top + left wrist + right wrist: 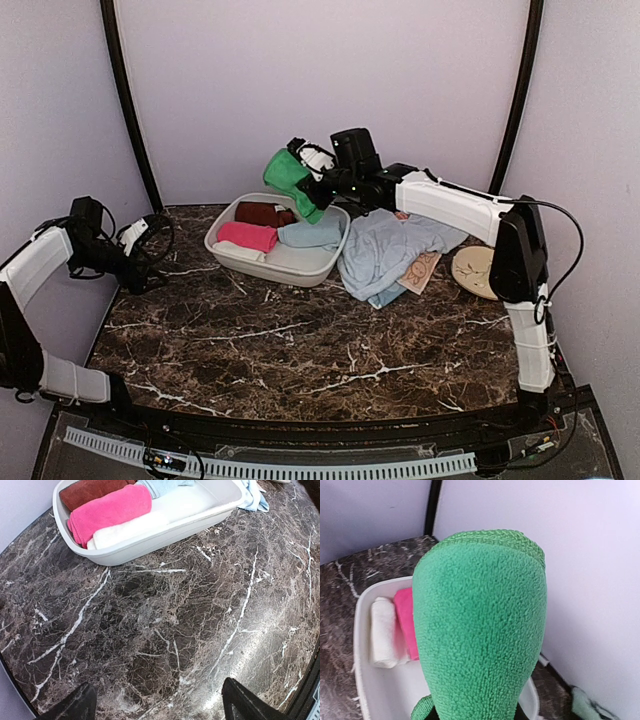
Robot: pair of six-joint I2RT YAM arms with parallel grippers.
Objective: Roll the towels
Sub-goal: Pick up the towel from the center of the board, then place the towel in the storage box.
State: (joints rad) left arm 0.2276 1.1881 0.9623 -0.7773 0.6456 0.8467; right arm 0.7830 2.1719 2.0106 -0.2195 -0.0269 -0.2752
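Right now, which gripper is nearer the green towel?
Right. The right gripper holds the green towel, raised over the white basin. The left gripper is well away, past the basin's left end over the table, jaws wide apart and empty.

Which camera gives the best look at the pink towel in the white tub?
The left wrist view: the pink towel lies rolled in the basin, large and unobstructed. The top view shows it small; in the right wrist view only a strip peeks past the green towel.

Upper frame: a basin point(150, 546) on the marble desk point(160, 630) holds a brown towel point(85, 491), pink towel point(110, 510) and white towel point(125, 531); the left tool point(160, 707) is spread wide below.
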